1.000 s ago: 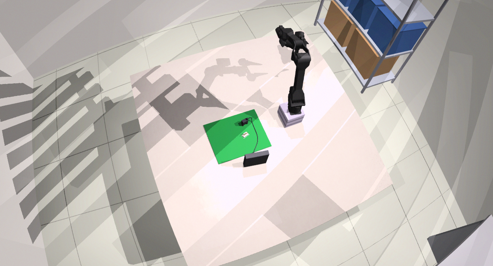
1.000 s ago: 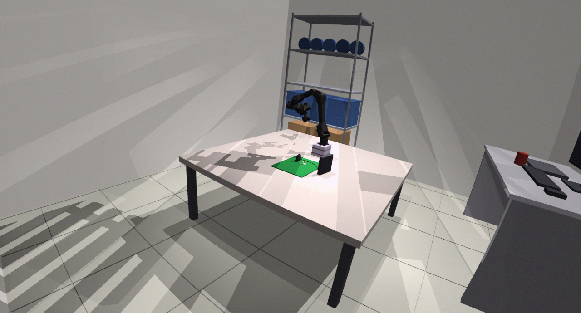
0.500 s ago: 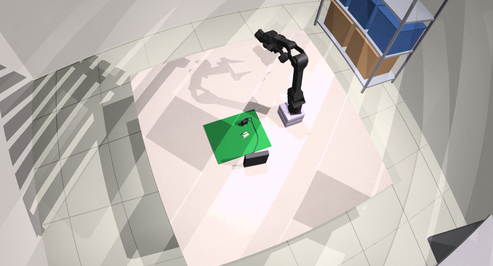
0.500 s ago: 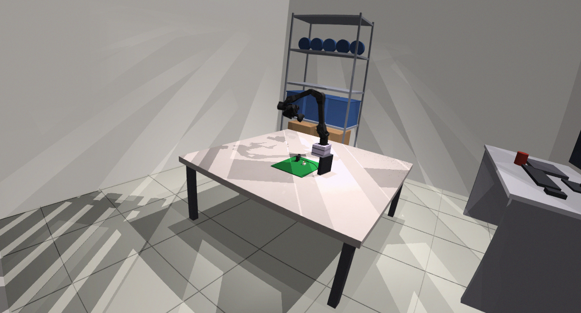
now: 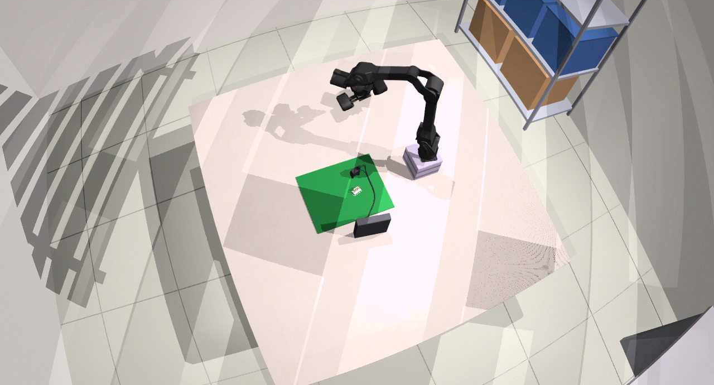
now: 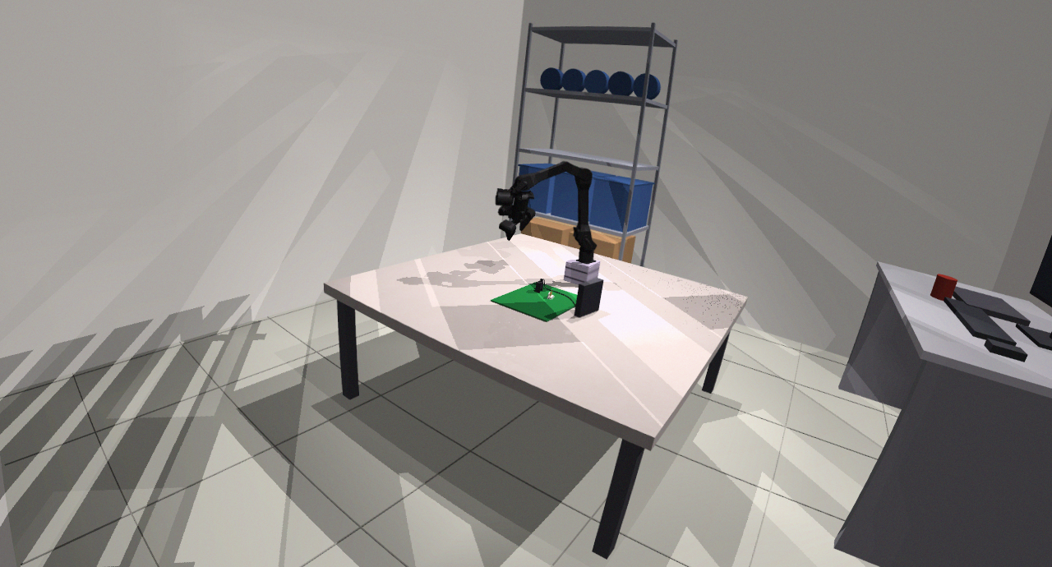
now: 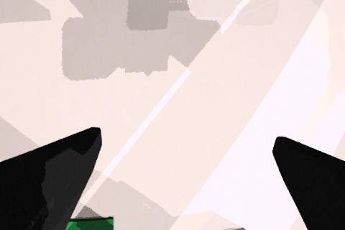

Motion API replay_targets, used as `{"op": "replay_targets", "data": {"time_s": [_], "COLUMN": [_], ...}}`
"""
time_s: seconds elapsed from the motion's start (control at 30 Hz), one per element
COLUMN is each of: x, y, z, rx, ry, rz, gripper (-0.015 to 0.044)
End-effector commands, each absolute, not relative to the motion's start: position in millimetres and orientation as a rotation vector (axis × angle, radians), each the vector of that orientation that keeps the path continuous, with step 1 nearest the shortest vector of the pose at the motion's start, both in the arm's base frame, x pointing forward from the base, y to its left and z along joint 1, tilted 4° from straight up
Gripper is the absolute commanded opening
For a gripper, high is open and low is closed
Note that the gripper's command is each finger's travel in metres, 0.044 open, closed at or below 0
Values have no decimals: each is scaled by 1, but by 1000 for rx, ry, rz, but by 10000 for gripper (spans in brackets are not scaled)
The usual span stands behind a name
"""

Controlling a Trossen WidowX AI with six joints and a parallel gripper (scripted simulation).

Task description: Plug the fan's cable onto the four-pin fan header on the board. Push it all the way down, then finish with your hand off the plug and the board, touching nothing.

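Note:
The green board (image 5: 319,193) (image 6: 514,299) lies on the table; its corner (image 7: 95,224) shows at the bottom of the wrist view. The small white header (image 5: 356,190) (image 6: 550,295) sits on it. The black plug (image 5: 355,172) (image 6: 540,285) is apart from the header, toward the board's back edge. Its thin black cable (image 5: 374,195) curves to the dark upright block (image 5: 371,226) (image 6: 588,297) at the board's edge. My gripper (image 5: 362,96) (image 6: 518,227) (image 7: 190,141) is open and empty, high above the table behind the board, well away from plug and header. Pin details are too small to see.
The arm's pale base block (image 5: 422,165) (image 6: 582,271) stands near the board on the table (image 5: 279,308) (image 6: 470,328). A shelf rack (image 5: 559,112) (image 6: 647,151) with blue and brown boxes is beyond the table. A side desk (image 6: 978,372) is at the right.

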State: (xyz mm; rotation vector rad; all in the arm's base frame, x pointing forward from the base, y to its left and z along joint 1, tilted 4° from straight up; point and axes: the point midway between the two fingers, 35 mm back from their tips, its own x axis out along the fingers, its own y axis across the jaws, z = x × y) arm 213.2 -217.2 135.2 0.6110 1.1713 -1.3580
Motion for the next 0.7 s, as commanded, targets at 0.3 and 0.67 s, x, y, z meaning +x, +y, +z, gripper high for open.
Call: {"op": "replay_targets", "data": {"time_s": [0.3,0.67], "x": [283,283], "y": [-13,13], "z": [125,116], "rx": [-237,-345], "ry": [1518,1506], "rz": [53,224], "gripper": [440,440]}}
